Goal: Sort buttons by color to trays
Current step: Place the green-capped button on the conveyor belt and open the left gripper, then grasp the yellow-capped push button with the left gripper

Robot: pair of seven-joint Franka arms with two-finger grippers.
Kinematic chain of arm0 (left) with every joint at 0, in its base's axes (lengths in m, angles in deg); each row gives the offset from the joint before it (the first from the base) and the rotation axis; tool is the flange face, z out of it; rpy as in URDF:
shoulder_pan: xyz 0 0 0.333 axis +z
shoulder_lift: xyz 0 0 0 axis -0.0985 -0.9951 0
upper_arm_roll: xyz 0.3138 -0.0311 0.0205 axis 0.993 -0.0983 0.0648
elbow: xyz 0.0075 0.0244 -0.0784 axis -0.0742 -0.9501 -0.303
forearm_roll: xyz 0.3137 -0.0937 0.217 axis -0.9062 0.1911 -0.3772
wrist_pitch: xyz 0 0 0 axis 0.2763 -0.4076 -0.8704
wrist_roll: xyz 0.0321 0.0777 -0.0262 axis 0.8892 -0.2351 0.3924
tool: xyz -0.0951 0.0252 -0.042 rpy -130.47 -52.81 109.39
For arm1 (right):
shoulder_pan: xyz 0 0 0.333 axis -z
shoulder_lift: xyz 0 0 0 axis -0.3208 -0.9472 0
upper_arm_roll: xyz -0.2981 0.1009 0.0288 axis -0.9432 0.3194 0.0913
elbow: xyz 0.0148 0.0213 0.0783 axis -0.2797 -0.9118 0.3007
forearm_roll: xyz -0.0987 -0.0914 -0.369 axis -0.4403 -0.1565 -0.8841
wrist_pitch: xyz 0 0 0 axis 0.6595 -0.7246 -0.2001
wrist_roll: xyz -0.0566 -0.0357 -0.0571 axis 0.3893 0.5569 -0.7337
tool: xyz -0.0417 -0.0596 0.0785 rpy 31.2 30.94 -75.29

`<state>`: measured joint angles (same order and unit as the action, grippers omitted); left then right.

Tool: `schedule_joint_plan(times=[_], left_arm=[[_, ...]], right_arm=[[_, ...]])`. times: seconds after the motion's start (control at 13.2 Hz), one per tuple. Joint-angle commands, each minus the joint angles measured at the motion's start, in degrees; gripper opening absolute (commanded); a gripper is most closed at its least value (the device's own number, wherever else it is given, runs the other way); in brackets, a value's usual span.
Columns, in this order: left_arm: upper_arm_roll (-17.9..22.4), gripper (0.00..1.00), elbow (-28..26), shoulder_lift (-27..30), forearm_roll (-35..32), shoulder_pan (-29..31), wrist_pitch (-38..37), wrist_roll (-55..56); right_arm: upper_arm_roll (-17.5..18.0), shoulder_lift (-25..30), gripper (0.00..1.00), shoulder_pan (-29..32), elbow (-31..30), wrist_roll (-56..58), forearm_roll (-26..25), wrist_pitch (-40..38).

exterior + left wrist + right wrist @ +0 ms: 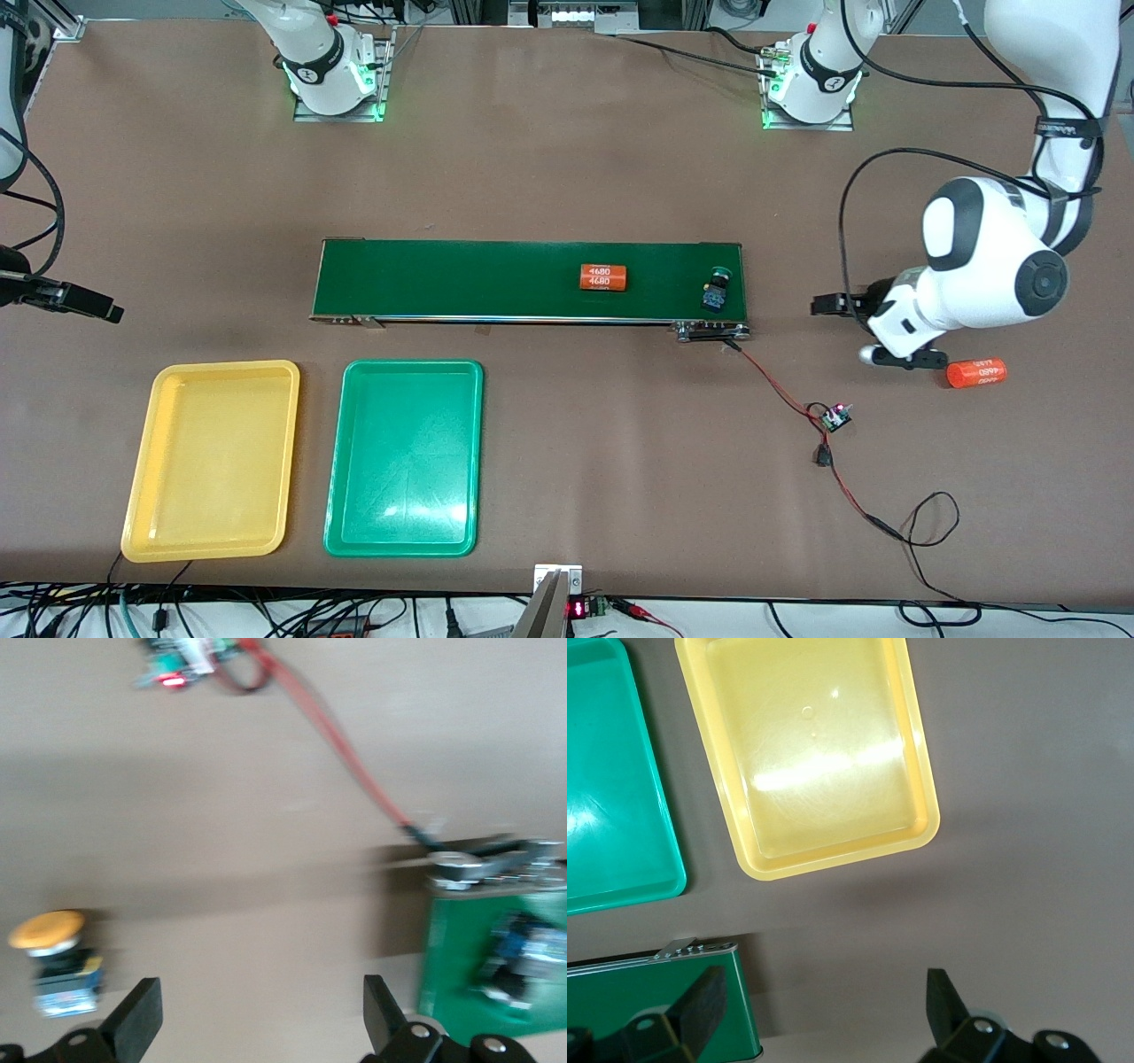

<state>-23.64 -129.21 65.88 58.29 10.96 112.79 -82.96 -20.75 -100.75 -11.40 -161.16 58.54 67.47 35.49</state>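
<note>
A green-capped button (716, 288) lies on the conveyor belt (496, 279) at the left arm's end; it also shows in the left wrist view (523, 961). A yellow-orange-capped button (53, 961) lies on the bare table close to one finger of my left gripper (261, 1014); the left arm hides it in the front view. My left gripper (855, 330) is open and empty, well above the table just off the belt's end. My right gripper (97, 306) is open and empty (828, 1005) over the table off the belt's other end. The yellow tray (213, 461) and green tray (403, 461) are empty.
An orange "4680" cylinder (603, 277) lies on the belt, another (976, 372) on the table by the left gripper. A small circuit board (834, 416) with red and black wires lies nearer the front camera. The right wrist view shows both trays (833, 859) (620, 895).
</note>
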Motion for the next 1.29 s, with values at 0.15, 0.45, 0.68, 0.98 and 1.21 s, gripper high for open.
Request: schedule_joint_plan(times=[0.15, 0.45, 0.68, 0.98, 1.21], left_arm=[[-0.4, 1.00, -1.8, -0.7, -7.6, 8.5, -0.8, -0.6], [-0.4, 1.00, -7.5, -0.3, -8.9, 9.9, 2.6, -0.7], [-0.4, 1.00, -11.9, 0.4, -9.2, 10.2, 8.6, -0.7], [-0.4, 1.00, -12.8, -1.4, -9.2, 10.9, 13.9, -3.2], [-0.4, 1.00, -15.8, -1.6, -9.2, 11.7, 18.5, -3.7]], right_arm=[[0.2, -0.2, 1.00, 0.3, 0.7, 0.7, 0.4, -0.8], [0.2, -0.2, 1.00, 0.3, 0.7, 0.6, 0.5, -0.8], [0.3, -0.2, 1.00, 0.4, 0.8, 0.6, 0.4, -0.8], [0.2, -0.2, 1.00, 0.4, 0.8, 0.5, 0.3, -0.8], [0.3, 0.2, 1.00, 0.0, 0.7, -0.1, 0.0, -0.8]])
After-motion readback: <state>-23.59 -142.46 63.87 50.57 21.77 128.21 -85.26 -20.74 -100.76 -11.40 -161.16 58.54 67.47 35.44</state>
